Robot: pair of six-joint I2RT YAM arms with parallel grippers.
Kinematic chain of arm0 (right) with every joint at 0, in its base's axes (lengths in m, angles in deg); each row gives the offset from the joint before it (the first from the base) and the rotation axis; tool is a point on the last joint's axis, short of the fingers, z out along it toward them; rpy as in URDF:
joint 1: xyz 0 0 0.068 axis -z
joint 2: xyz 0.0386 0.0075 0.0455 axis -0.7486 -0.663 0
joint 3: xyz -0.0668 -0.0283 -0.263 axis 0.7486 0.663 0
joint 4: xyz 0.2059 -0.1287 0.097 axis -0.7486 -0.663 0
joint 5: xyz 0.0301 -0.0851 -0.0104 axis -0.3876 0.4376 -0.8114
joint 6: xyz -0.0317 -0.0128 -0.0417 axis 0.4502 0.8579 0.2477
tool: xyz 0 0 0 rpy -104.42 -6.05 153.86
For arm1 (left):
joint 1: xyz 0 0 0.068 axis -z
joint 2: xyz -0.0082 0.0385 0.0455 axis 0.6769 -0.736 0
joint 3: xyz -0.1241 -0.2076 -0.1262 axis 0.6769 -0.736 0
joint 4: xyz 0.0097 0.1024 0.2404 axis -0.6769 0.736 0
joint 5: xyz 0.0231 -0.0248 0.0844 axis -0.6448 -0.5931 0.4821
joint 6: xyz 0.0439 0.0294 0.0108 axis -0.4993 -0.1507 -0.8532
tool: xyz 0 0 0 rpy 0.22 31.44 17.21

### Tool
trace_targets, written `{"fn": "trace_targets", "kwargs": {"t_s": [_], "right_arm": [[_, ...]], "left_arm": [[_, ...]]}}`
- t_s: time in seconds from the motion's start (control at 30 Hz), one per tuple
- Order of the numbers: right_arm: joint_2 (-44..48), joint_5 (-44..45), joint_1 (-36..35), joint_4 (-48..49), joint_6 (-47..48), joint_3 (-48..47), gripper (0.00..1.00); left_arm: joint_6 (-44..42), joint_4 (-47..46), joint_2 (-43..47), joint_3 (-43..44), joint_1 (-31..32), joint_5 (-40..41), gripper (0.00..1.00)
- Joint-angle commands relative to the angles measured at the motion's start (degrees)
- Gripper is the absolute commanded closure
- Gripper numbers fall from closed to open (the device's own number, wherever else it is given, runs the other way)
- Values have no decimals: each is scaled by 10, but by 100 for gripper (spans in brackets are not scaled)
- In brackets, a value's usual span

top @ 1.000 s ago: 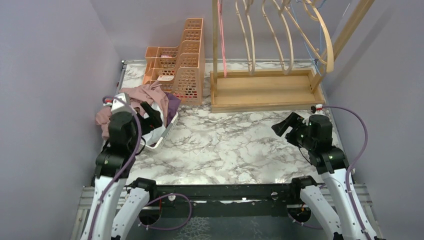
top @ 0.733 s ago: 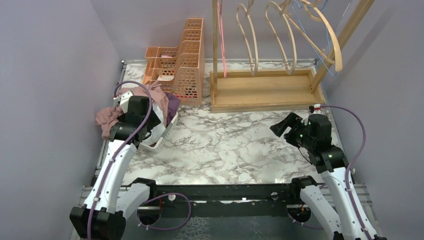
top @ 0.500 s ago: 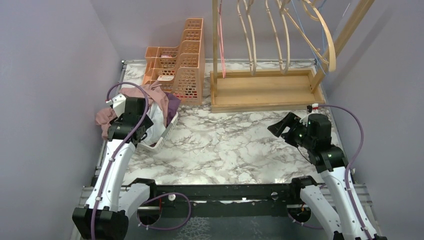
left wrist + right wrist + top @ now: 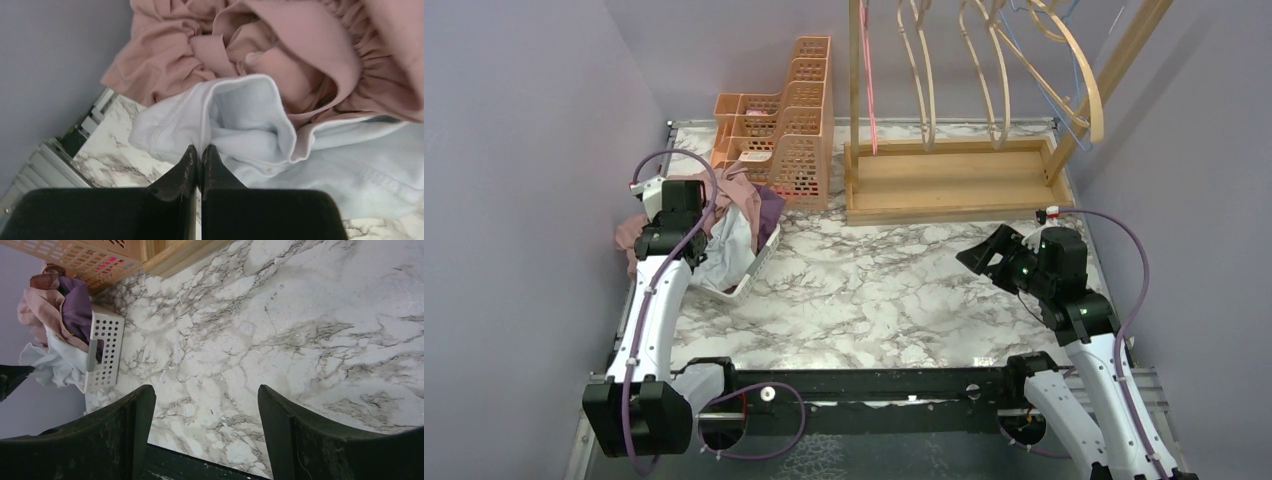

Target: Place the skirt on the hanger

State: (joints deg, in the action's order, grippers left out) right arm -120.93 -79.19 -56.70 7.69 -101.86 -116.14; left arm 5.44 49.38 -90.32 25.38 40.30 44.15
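Marbled table (image 4: 904, 290), pink cloth (image 4: 300, 45), pale blue cloth (image 4: 250, 120)

On the marble desk (image 4: 874, 290), a peach slotted organizer (image 4: 794, 150) stands near the far left corner, a white perforated basket (image 4: 106, 352) sits by the left edge, and a wooden tray (image 4: 954, 178) lies along the far edge.

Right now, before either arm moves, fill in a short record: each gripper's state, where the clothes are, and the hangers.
Left gripper: shut, pinching a fold of the pale blue garment
Right gripper: open, above the marble table
Clothes: pale blue garment, pink garment and purple garment heaped in and over the white basket
Wooden hangers: on the rack, no cloth on them
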Motion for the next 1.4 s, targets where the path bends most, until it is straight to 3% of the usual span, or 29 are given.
{"fn": "trace_targets", "kwargs": {"t_s": [0.0,0.17,0.27,0.53,0.7,0.83,1.0,1.1,1.27,1.37], "right_arm": [[-2,-10,1,1,3,-20,21],[-24,-24,-6,6,7,-36,21],[-37,-28,-14,18,2,-43,22],[-49,-41,-14,66,-13,-46,24],[-67,-95,-14,71,-1,-62,23],[-78,-109,-14,68,12,-72,19],[-71,-122,-14,68,25,-72,9],[-72,-139,-14,66,38,-61,7],[-93,-155,-14,37,46,-30,7],[-124,-163,-14,16,48,-8,10]], "left_arm": [[-114,-15,39,82,-5,-42,100],[-161,14,63,201,21,-159,100],[-179,3,73,255,42,-298,100],[-232,-54,85,381,94,-576,100],[-226,-106,98,413,127,-716,100],[-169,-194,113,401,148,-809,100],[-95,-281,133,312,165,-808,100],[-34,-298,144,194,166,-773,100],[48,-271,157,-27,166,-712,100],[75,-216,178,-88,166,-622,100]]}}
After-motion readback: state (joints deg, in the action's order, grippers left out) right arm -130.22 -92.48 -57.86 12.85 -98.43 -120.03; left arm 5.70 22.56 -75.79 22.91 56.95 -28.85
